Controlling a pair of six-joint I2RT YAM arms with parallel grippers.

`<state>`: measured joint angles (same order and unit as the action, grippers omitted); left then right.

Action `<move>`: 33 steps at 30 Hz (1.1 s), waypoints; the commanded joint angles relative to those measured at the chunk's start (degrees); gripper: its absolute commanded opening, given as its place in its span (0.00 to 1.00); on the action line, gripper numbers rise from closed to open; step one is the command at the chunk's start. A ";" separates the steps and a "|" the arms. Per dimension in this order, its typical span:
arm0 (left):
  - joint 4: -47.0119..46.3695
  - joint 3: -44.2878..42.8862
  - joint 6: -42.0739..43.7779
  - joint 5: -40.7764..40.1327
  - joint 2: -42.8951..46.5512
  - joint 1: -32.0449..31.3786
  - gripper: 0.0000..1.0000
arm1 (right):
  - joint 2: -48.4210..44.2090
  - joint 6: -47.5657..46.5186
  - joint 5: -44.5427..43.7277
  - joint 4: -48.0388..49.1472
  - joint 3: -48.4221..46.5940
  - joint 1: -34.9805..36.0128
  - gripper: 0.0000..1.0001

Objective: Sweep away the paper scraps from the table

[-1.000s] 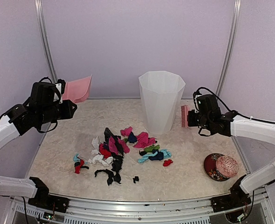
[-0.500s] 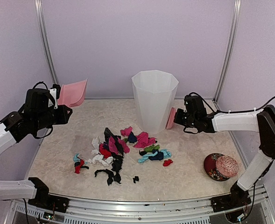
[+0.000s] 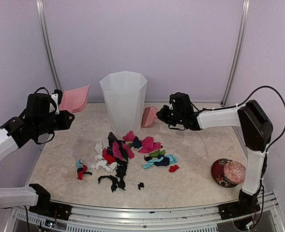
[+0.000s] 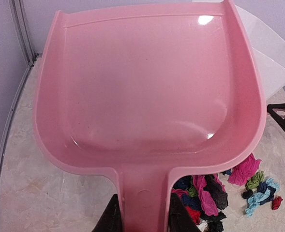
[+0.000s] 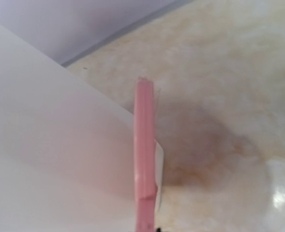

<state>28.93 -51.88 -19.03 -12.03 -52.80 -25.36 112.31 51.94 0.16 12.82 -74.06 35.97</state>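
Note:
The paper scraps (image 3: 127, 154) lie in a loose pile of magenta, black, white, teal, green and red bits on the middle of the table (image 3: 200, 145). My left gripper (image 3: 61, 107) is shut on the handle of a pink dustpan (image 3: 75, 99) and holds it up at the far left. In the left wrist view the dustpan (image 4: 147, 96) fills the frame, with my gripper (image 4: 143, 218) on its handle and scraps (image 4: 210, 193) below. My right gripper (image 3: 163, 115) is shut on a pink brush (image 3: 148, 117), which presses against the white bin (image 3: 124, 99).
The bin stands behind the pile, left of centre, and also shows in the right wrist view (image 5: 45, 145) beside the brush (image 5: 143, 164). A round red patterned dish (image 3: 229, 172) sits at the front right. Lilac walls ring the table.
My right arm swung left with the brush and pushed the bin from centre-right to left of centre. My left arm drew the dustpan slightly left and lower.

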 commanded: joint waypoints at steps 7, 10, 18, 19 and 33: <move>-1.92 0.72 -0.54 -1.61 0.65 1.11 0.00 | -13.99 -10.22 -1.96 -0.93 7.23 0.42 0.00; -2.33 0.81 -0.66 -0.72 0.68 2.19 0.00 | -20.96 -12.31 0.78 -1.04 12.32 0.50 0.00; -3.24 1.08 -0.92 1.65 1.09 5.46 0.00 | -33.70 -18.71 15.55 -2.83 18.40 5.88 0.00; -3.29 1.12 -0.92 1.63 1.28 5.63 0.00 | -34.07 -19.18 17.82 -2.65 18.41 7.00 0.00; -3.75 1.84 -1.27 1.90 2.90 7.44 0.00 | -10.53 -18.83 23.86 -4.98 -2.87 23.82 0.00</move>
<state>27.42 -50.92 -19.73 -10.52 -51.40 -18.39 95.53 31.48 24.16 8.82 -70.81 57.63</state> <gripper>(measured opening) 0.226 0.058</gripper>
